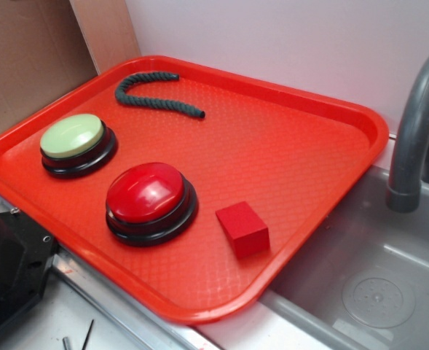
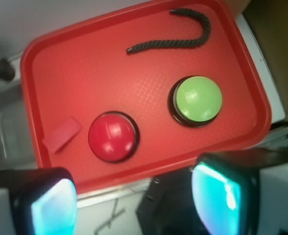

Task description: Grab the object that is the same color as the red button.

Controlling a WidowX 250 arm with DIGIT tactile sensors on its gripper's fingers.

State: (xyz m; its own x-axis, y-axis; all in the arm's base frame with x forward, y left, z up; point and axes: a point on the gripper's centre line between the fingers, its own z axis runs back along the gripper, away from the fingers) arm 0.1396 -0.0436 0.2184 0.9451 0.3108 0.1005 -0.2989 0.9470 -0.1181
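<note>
Four things lie on the red tray [image 1: 323, 102] that I see from my station, and I take the red button [image 1: 147, 192] as my landmark. The tray has a fine textured floor and a raised rim, and it rests partly over a grey sink [image 1: 360, 292]; a grey faucet [image 1: 418, 131] curves over the sink, well apart from the red button. Behind the tray stand a pale wall and a brown cardboard panel [image 1: 25, 58].

The red cube [image 1: 242, 228] lies flat just beside the red button, on the sink side, not touching it. On the other side of the red button stands the pale green button [image 1: 73, 136], near but apart. The dark rope [image 1: 156, 95] lies curved like a hook beyond the red button, towards the wall.

In the wrist view the gripper [image 2: 134, 200] hangs outside the tray rim, on the near side of the red button. Its two fingers [image 2: 51, 205] are spread wide and hold nothing. The red cube [image 2: 61, 135] is up and to the side of this gap, well apart from both fingers, and the red button [image 2: 111, 136] sits closer to the line of the gap than the cube does.
</note>
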